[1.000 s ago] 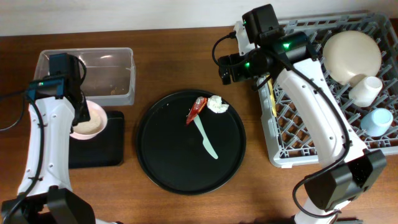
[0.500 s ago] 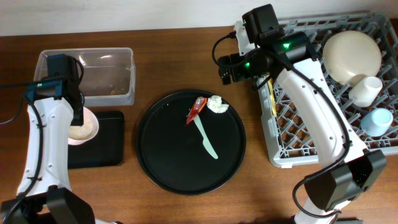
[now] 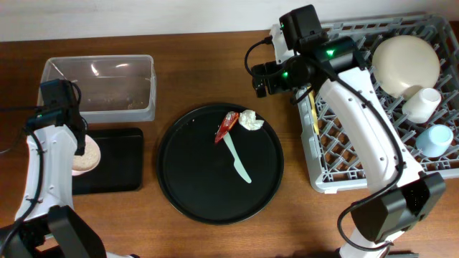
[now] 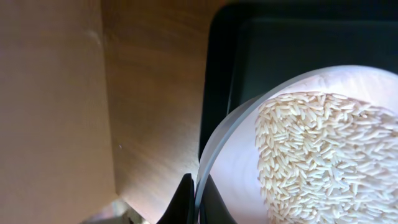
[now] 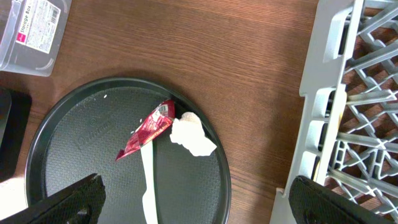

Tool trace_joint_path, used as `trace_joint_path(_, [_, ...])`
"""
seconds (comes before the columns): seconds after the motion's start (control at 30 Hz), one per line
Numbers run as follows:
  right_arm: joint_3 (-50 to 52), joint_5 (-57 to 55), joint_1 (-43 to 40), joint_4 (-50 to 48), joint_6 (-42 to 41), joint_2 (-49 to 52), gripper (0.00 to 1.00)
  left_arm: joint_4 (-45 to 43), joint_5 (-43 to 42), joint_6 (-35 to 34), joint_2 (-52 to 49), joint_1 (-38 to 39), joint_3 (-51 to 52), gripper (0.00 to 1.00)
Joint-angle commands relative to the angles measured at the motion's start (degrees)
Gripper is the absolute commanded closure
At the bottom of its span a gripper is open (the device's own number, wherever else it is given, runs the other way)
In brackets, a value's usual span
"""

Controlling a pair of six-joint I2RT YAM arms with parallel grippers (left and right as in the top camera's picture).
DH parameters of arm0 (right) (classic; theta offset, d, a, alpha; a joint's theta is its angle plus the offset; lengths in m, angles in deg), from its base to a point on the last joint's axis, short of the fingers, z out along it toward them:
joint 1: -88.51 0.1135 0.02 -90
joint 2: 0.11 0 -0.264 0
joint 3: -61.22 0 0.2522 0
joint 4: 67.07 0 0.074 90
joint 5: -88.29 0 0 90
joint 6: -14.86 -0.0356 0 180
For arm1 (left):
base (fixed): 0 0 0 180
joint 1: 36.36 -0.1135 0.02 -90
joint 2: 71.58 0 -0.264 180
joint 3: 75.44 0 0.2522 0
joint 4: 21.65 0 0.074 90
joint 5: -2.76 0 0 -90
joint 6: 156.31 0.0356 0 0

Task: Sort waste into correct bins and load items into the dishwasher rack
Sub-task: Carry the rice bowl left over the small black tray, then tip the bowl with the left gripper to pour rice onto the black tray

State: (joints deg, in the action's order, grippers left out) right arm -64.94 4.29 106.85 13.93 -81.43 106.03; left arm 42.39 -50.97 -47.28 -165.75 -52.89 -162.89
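Overhead: the left arm reaches down the left side of the table, and its wrist covers the gripper. Just beside the wrist, the pink-rimmed bowl [image 3: 87, 155] with rice-like grains [image 3: 89, 153] in it overlaps the left edge of the shallow black rectangular tray [image 3: 115, 172]. The clear tub [image 3: 100, 86] sits just behind that tray. In the middle, the round black tray [image 3: 188, 179] carries the red wrapper [image 3: 226, 126], the white paper wad [image 3: 250, 120] just beside it, and the mint-green knife [image 3: 239, 163]. The right arm hangs between this tray and the grey dishwasher rack [image 3: 344, 154]. The rack holds the cream plate [image 3: 407, 63], the white cup [image 3: 423, 102], the light-blue cup [image 3: 434, 138] and the yellow spoon [image 3: 314, 115] along its left wall.

Left wrist: the left gripper [image 4: 196, 202] is clamped on the bowl's rim, one finger on each side. The grains are heaped in the right of the bowl, with the black tray under it. Whether the bowl touches the tray cannot be told.

Right wrist: the right gripper [image 5: 196, 186] is spread wide and holds nothing, poised above the round tray. The wrapper lies across the knife's handle and touches the wad. The rack's wall stands at the right.
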Motion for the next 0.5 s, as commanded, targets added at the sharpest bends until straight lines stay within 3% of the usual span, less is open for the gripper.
trace_joint_path(0.0, [-1.07, -0.5, 0.0, -0.17, -0.63, -0.9, 0.02, -4.04, 3.98, 6.88, 1.22, -0.09, 1.29, 0.99])
trace_joint_path(0.3, [-1.07, -0.5, 0.0, -0.17, -0.63, -0.9, 0.02, -8.33, 11.56, 8.61, 1.22, 2.84, 3.02, 0.99])
trace_joint_path(0.47, [-1.07, -0.5, 0.0, -0.17, -0.63, -0.9, 0.02, -12.55, 17.35, 13.35, 0.9, 5.79, 6.71, 0.99])
